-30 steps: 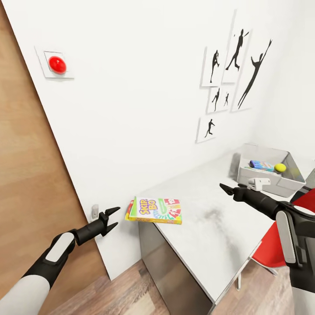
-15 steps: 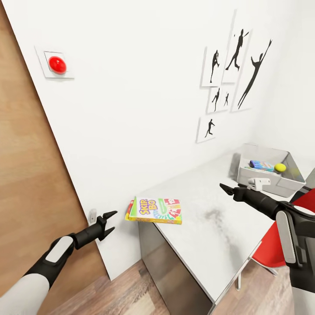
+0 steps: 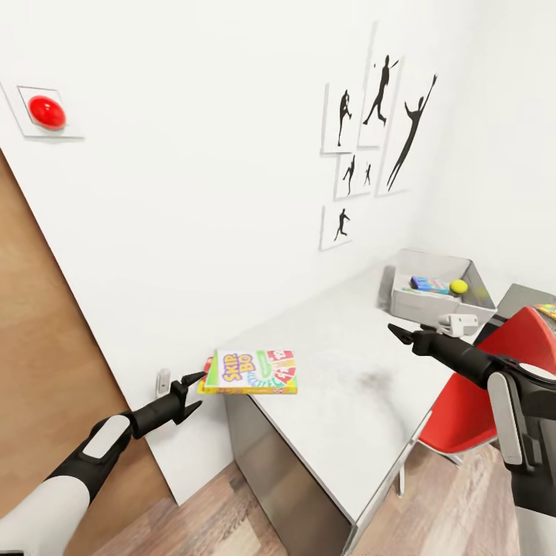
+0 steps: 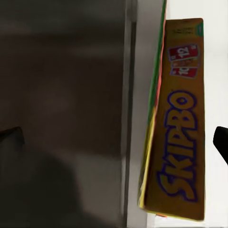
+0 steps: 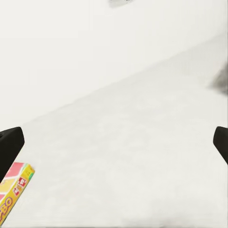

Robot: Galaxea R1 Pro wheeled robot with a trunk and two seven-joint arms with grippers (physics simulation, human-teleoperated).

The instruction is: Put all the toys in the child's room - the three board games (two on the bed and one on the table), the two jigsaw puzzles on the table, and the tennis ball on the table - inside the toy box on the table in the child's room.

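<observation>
In the child's room, we stand at the near-left corner of the pale table (image 3: 347,394), where two board games lie stacked at the edge, the green-edged Skip-Bo box (image 3: 255,369) on top of a yellow-orange box (image 3: 207,381) that peeks out at its left. Our left gripper (image 3: 189,390) hangs beside that corner with its two fingers spread apart and nothing between them, the upper tip just beside the stack's left edge; whether it touches, we cannot tell. In the left wrist view the Skip-Bo box (image 4: 178,123) lies close ahead. Our right gripper (image 3: 401,334) hovers over the table's middle, holding nothing, its dark fingertips (image 5: 10,145) set wide apart in the right wrist view. Far right on the table stands the grey toy box (image 3: 432,305), already holding the blue board game (image 3: 429,284) and the tennis ball (image 3: 459,286). A red chair (image 3: 483,394) sits at the table's right.
</observation>
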